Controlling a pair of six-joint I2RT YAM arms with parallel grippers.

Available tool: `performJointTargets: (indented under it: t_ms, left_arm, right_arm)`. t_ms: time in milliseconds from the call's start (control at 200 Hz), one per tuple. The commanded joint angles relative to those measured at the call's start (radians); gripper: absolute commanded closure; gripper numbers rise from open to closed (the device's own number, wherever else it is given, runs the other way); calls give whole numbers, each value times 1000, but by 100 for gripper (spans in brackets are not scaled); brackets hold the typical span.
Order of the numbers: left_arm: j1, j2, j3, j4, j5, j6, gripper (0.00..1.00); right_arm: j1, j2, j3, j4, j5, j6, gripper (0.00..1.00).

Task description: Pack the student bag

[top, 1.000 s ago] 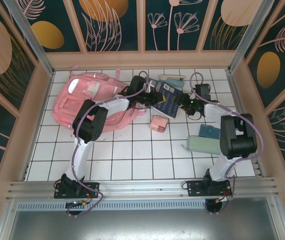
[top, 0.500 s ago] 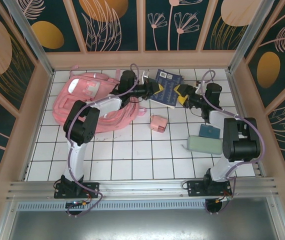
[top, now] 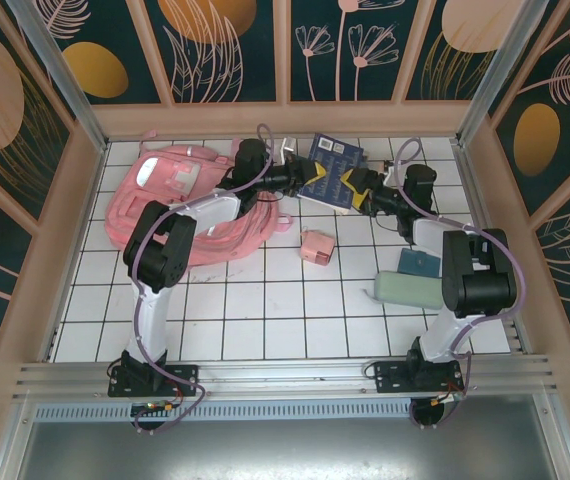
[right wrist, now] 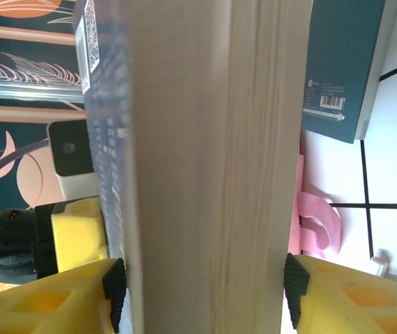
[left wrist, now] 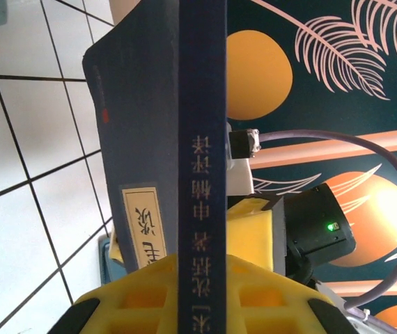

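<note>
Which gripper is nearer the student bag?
Left. The left gripper holds the book on the side facing the student bag; the right gripper is open around its opposite side, farther away.

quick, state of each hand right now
Left hand: closed on the dark blue book.
Right hand: part open around the same book, across its page edge.

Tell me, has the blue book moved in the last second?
Yes. The blue book has shifted toward the back wall, farther from the small pink box, which stayed put.
</note>
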Motion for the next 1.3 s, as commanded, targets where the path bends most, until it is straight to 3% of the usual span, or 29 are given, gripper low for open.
performJointTargets:
  t_ms: [0,130,315,700,861,1051,1111,1156,1231,1296]
  left_arm:
    - [-10,-50,-10,92,29,-24,100]
    - [-10,-47,-23,115,32,-40,100]
    - [-10,-53,-21,145,34,-62,100]
    - [-11,-47,5,192,44,-102,100]
    - [-9,-39,2,139,44,-64,100]
    - [1,-37,-10,39,31,17,100]
    - [7,-36,-8,-11,29,54,100]
    - [11,-39,0,-64,23,92,93]
    - [21,-49,14,-175,3,172,71]
    - [29,-63,49,-353,-45,293,59]
  right_arm:
    - [9,8,9,73,-46,14,41]
    - [9,12,-1,207,-78,96,44]
    - [12,24,18,106,-61,43,33]
    - [20,43,-3,160,-49,97,26]
    - [15,39,-7,212,-59,124,42]
    - [-4,15,-5,205,-60,119,91]
    - [-8,6,-4,186,-57,106,100]
    - [-9,2,1,160,-56,88,100]
    - [-9,-6,6,121,-51,62,100]
    - [-9,-11,3,102,-44,47,100]
